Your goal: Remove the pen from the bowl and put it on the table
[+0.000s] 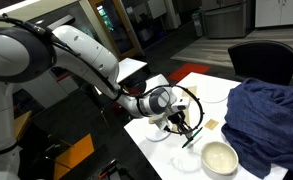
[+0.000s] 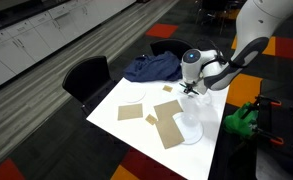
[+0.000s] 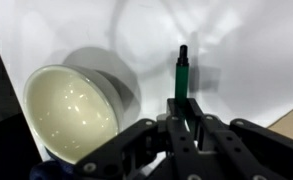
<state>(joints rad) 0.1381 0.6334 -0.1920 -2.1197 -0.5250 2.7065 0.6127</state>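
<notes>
The robot's gripper [image 2: 190,90] hangs low over the white table [image 2: 146,133]. Tan squares [image 2: 169,128] and a white plate [image 2: 134,98] lie on it. A dark blue cloth [image 2: 151,68] sits at the far end.

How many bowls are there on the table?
1. The bowl stands near the edge of the table, beside the blue cloth. In the wrist view it lies left of the green pen. The arm might hide another.
</notes>
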